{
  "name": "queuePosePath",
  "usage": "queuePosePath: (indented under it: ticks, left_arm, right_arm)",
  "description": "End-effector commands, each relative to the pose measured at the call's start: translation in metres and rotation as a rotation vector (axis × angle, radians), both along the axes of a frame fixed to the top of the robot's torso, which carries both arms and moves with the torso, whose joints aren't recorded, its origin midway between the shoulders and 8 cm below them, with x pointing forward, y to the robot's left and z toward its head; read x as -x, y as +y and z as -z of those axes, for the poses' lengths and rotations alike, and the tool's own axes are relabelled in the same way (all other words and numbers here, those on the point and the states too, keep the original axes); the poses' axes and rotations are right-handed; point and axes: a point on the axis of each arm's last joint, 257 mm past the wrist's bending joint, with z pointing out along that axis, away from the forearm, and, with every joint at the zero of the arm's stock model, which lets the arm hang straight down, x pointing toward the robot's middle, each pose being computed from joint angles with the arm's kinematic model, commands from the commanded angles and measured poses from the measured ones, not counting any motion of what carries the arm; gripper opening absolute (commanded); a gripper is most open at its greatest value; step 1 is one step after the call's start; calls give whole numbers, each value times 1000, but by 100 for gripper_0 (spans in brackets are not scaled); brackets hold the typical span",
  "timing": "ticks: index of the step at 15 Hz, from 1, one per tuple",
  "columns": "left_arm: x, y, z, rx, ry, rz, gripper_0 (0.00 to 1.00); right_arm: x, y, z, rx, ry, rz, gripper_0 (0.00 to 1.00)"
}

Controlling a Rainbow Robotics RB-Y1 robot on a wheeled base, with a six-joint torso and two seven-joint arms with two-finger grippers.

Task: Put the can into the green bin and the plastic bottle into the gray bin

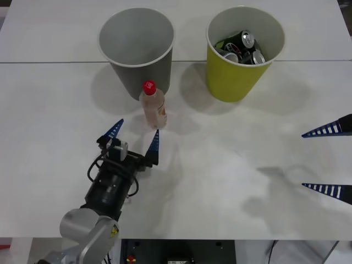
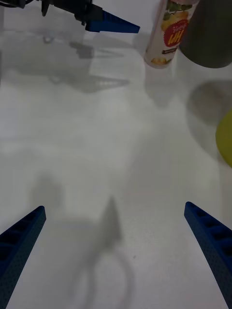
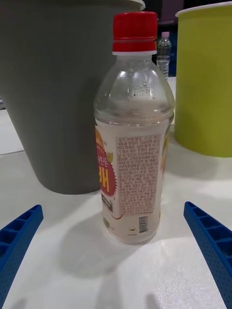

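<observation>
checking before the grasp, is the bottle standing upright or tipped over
Upright: the plastic bottle stands on its base, red cap on top, beside the gray bin.

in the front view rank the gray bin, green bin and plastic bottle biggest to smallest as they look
1. The gray bin and the green bin look about the same size there, so they share first place.
2. The plastic bottle is clearly the smallest, shorter and far narrower than either bin.

plastic bottle (image 1: 153, 104): clear, red cap, orange-pink label. behind it: gray bin (image 1: 137, 49); yellow-green bin (image 1: 243, 52), farther. gripper fingers (image 1: 153, 147): blue, ribbed.
</observation>
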Motion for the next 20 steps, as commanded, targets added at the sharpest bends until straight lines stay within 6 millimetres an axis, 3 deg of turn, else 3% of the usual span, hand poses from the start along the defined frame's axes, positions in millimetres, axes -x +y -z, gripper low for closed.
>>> queuePosePath:
  ticks: [1,20]
  left_arm:
    - [-10,-10,1,23,-20,-22,100]
    - [-73,-28,-11,33,-57,-146,100]
  right_arm:
    - [0,0,0,0,0,0,100]
    - [0,0,0,0,0,0,100]
